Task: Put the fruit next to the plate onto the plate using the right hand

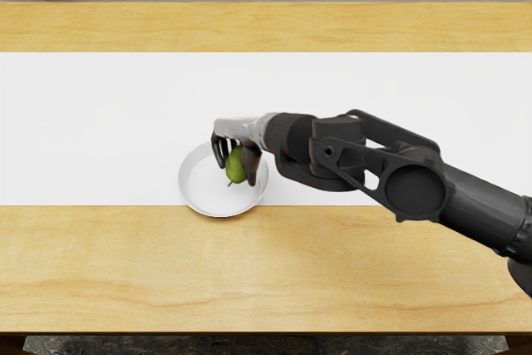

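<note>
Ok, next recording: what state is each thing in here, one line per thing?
Green pear-shaped fruit: gripped in the hand, over the plate; whether it touches the plate cannot be told.
Right five-finger hand: fingers curled around the fruit, not released.
Round white shallow plate: lying flat at the near edge of the white strip, its near rim over bare wood.
</note>
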`<action>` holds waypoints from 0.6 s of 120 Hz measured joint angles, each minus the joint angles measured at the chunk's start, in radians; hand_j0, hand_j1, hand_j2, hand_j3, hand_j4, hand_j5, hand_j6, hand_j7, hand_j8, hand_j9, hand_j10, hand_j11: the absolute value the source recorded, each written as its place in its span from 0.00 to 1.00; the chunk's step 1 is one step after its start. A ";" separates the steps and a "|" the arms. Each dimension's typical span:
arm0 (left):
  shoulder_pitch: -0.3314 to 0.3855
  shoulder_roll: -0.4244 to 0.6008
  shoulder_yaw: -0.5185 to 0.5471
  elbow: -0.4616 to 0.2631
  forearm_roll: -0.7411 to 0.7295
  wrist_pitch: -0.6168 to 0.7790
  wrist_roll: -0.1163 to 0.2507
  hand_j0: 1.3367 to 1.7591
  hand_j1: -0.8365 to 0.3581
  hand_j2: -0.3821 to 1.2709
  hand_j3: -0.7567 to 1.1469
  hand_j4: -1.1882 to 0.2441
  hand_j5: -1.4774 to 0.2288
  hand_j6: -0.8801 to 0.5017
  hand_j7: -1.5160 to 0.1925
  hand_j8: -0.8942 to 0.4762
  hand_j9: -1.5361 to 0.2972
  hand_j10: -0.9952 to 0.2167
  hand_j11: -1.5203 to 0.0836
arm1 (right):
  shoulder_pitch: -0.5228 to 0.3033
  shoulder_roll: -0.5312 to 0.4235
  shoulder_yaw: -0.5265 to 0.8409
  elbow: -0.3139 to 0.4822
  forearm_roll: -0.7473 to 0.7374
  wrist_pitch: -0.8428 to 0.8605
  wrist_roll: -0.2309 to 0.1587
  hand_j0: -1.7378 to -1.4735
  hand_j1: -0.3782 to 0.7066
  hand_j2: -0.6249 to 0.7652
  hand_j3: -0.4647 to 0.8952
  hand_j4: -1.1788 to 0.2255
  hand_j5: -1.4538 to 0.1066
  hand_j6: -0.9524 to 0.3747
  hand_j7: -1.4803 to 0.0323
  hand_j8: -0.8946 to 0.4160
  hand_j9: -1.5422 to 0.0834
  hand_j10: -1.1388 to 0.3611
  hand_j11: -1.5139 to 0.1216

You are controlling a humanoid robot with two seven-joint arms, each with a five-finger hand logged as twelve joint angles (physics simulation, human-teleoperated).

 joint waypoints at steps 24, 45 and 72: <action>0.000 0.000 0.000 0.000 0.000 0.000 0.000 0.76 0.98 0.23 0.40 0.82 0.85 0.63 0.88 0.64 0.83 0.81 0.94 | 0.001 0.027 -0.016 -0.078 -0.027 -0.003 0.000 0.34 0.61 0.79 0.34 0.24 0.17 0.32 0.23 0.42 0.23 0.46 0.20; 0.000 0.000 0.000 0.000 0.000 0.000 0.000 0.76 0.98 0.23 0.40 0.82 0.85 0.63 0.88 0.64 0.83 0.81 0.94 | 0.028 0.031 -0.052 -0.080 -0.032 -0.003 0.000 0.34 0.58 0.75 0.34 0.23 0.18 0.31 0.23 0.41 0.22 0.45 0.19; 0.000 0.000 0.000 0.000 0.000 0.000 0.000 0.76 0.98 0.23 0.40 0.82 0.85 0.63 0.88 0.64 0.83 0.81 0.94 | 0.053 0.032 -0.055 -0.080 -0.026 -0.007 0.001 0.33 0.41 0.57 0.34 0.40 0.40 0.33 0.44 0.40 0.44 0.46 0.40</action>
